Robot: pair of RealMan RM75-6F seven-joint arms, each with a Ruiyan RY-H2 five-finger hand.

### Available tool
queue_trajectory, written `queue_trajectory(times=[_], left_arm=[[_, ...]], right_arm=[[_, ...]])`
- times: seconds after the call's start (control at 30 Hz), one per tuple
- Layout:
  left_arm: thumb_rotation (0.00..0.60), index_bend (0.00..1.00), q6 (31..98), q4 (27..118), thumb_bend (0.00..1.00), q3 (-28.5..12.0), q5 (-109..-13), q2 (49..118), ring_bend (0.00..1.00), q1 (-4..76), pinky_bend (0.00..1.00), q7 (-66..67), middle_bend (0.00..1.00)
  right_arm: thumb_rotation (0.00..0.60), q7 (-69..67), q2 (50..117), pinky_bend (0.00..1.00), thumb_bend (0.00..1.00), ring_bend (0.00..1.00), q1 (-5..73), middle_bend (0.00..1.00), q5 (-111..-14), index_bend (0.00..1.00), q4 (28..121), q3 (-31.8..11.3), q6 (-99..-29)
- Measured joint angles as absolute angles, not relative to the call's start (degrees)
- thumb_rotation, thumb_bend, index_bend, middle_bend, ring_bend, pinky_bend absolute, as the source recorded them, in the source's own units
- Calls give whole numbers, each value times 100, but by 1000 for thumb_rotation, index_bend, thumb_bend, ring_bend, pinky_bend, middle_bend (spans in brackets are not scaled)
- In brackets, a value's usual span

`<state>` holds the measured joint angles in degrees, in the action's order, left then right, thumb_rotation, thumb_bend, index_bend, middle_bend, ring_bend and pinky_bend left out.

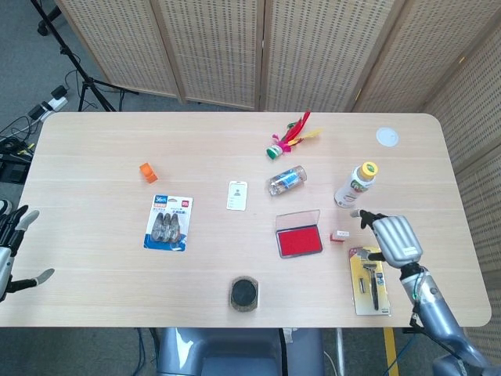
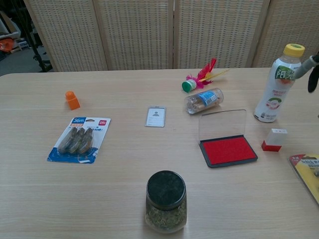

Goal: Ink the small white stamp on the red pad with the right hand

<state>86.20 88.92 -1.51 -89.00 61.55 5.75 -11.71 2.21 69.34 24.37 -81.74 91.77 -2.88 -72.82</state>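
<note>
While right hand (image 1: 396, 239) hovers open, holding nothing, small white stamp (image 2: 274, 139) stands upright toward tabletop's right edge, just beside red pad (image 2: 228, 150); likely light, rigid, tippable; pinch white upper body

Layout on the light wooden table (image 1: 235, 149)

The small white stamp with a red base (image 2: 273, 139) stands just right of the open red ink pad (image 2: 228, 150). A yellow-capped drink bottle (image 2: 277, 84) stands behind the stamp. A dark-lidded glass jar (image 2: 166, 200) sits at the front, left of the pad.
</note>
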Motion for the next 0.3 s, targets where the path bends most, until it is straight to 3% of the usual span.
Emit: queue_trajectory(times=[0.1,0.3], left_arm=[[600,0,8675,8888,0,-149,-8922,6150,0,553,0,-1181,0],[600,0,8762,8872,0,-180,-8865,6178,0,504,0,-1080,0]], right_arm=[[600,154,6723,5,0,0,2102,0,-8564,50,9274,-176,-7947],[600,166,6534,0,0,0,1336,0,-8990,0,9157,-4,-9092]])
